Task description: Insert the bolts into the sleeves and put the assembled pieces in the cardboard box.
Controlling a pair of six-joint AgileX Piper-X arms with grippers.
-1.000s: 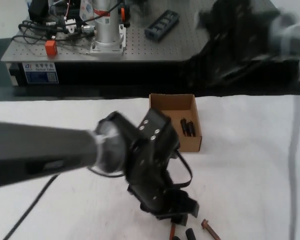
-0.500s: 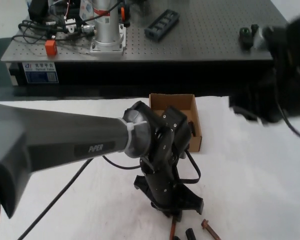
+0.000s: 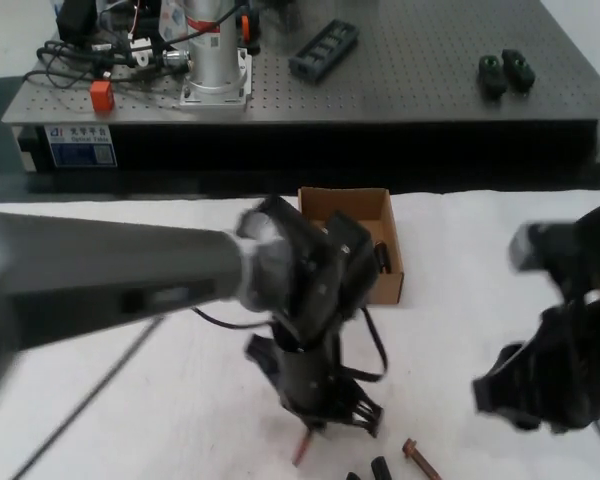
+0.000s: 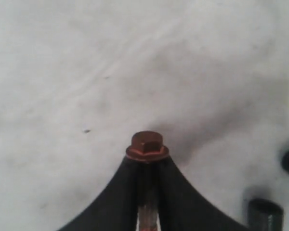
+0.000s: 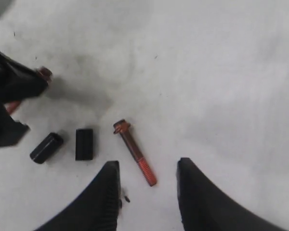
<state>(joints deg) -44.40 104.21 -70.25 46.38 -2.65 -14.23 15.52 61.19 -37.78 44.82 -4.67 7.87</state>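
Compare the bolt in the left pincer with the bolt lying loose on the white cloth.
The held bolt is clamped by its shank in the left pincer; the loose bolt lies ungripped. The held bolt juts from the pincer at a tilt; the loose bolt lies flat on the cloth. Both are copper-coloured with flanged hex heads.

Copper-coloured hex-flange bolt [image 4: 147, 147] is clamped by its shank in the left gripper [image 4: 147, 168], head poking out past the fingertips. Second bolt [image 5: 134, 152], same colour, lies flat on the white cloth [image 5: 221, 72] near one black sleeve [image 5: 84, 143], with another black sleeve [image 5: 46, 147] just beside that, both on their sides. Open-topped cardboard box [image 3: 385, 285] sits farther back, dark pieces [image 3: 378, 255] inside.
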